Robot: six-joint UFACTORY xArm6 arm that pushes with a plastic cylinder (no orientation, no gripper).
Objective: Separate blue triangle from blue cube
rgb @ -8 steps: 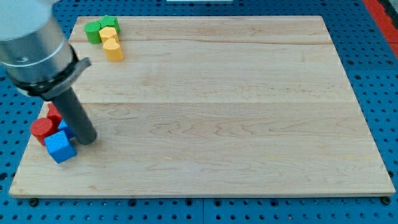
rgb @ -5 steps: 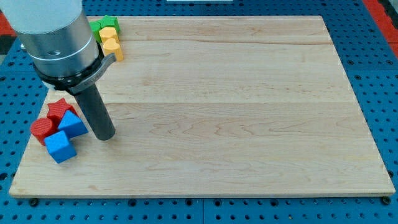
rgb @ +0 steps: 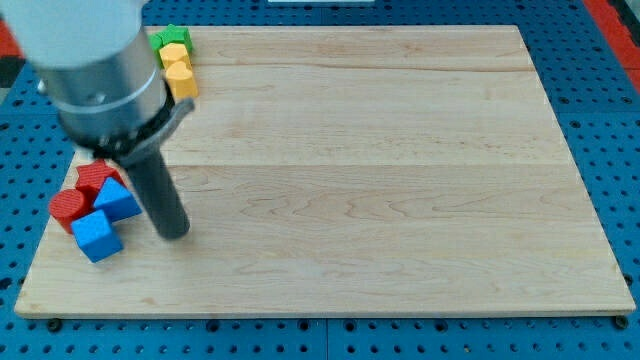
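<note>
The blue triangle (rgb: 117, 200) lies near the board's left edge, touching the blue cube (rgb: 97, 237) just below it. Two red blocks sit against them: one (rgb: 96, 177) above the triangle and one (rgb: 68, 208) to the left. My tip (rgb: 175, 233) rests on the board just right of the blue triangle and right of the blue cube, a small gap away from both. The rod leans up to the left and the arm's grey body covers the view's top left.
Two green blocks (rgb: 172, 38) and two yellow blocks (rgb: 180, 75) cluster at the board's top left, partly hidden behind the arm. The wooden board (rgb: 380, 170) lies on a blue pegboard.
My tip moved right from beside the blue triangle, then slightly down. The blue triangle is uncovered now. The blocks have not moved.
</note>
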